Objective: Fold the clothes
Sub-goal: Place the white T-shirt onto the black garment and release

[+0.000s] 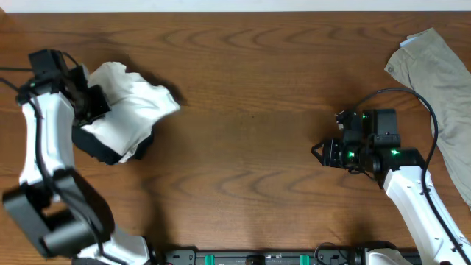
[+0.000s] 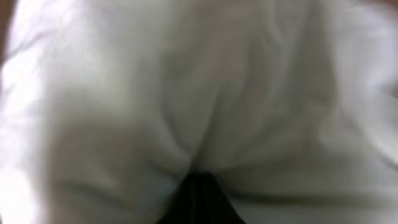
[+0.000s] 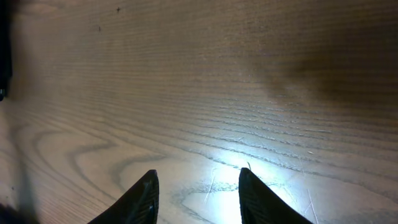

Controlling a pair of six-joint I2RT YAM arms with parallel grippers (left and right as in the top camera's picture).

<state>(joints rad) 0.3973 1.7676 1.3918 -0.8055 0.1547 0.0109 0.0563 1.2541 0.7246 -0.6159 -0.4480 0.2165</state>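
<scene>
The white T-shirt (image 1: 136, 103) lies crumpled in a heap at the table's left, with a strip of black garment (image 1: 101, 149) showing under its lower edge. My left gripper (image 1: 94, 105) is raised over the heap's left side and shut on the white cloth. In the left wrist view the T-shirt (image 2: 186, 93) fills the frame, blurred, and bunches into the closed dark gripper (image 2: 199, 186). A khaki-grey garment (image 1: 441, 70) lies at the far right. My right gripper (image 1: 318, 153) hovers open over bare wood right of centre, and the right wrist view shows this gripper (image 3: 198, 177) empty.
The wooden table (image 1: 250, 88) stretches between the two arms. The right arm's black cable (image 1: 412, 96) loops over the edge of the khaki garment. The arm bases stand along the front edge.
</scene>
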